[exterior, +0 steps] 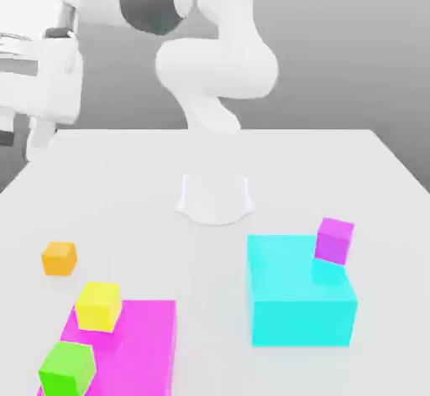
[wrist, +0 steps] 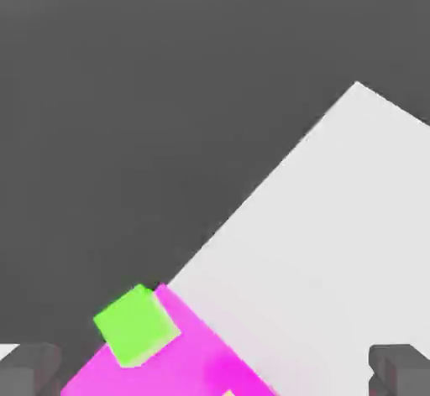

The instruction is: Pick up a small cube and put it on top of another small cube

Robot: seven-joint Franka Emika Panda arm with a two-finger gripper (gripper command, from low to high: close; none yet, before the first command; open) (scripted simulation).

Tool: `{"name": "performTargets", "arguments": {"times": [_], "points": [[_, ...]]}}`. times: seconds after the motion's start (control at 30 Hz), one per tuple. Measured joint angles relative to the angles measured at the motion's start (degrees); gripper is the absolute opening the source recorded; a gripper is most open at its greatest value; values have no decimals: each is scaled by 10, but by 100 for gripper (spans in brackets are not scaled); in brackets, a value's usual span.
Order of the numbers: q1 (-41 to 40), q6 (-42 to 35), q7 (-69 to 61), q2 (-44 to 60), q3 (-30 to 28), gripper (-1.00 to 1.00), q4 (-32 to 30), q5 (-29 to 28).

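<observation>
So the whole thing sits on a plain white tabletop (exterior: 126,184) with a smooth, matte look, and behind it the room is just a flat grey backdrop that fades a bit lighter toward the upper right of the exterior view. No texture anywhere, very clean sim render.

The white arm (exterior: 214,75) rises from a round base at the middle of the frame and bends off toward the upper left, where the bulky white hand hangs high above the tabletop, well apart from every block.

The small orange cube (exterior: 60,258) sits alone on the bare tabletop at the left of the exterior view, a little below the middle, near but not touching the yellow cube (exterior: 98,305). That yellow one rests on the back edge of a flat magenta block (exterior: 143,344) in the lower left, and a green cube (exterior: 67,369) sits at that block's near left corner, tilted a bit.

Over on the lower right there's a big cyan block (exterior: 298,298) with a small purple cube (exterior: 334,240) perched at its far right corner.

In the hand view the gripper (wrist: 214,369) shows its two dark grey fingertips (wrist: 29,367) at the bottom corners, spread wide with nothing between them, so the jaws are released. Below them you see the green cube on the magenta block, the white tabletop edge running diagonally, and dark grey floor (wrist: 126,92) beyond.
</observation>
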Motion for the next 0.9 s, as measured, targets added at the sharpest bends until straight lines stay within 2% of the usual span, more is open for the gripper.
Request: {"name": "performTargets", "arguments": {"times": [0.2, 0.37, 0.5, 0.6, 0.63, 0.9], "points": [[-66, 67, 76, 98, -48, 0, -61, 10], [-136, 124, 95, 183, -75, 0, -110, 76], [-161, 185, 51, 263, -26, 0, -104, 153], [-204, 234, 27, 325, 24, 0, -92, 183], [-213, 245, 24, 338, 34, -100, -89, 187], [-207, 234, 31, 324, 27, -100, -92, 179]]}}
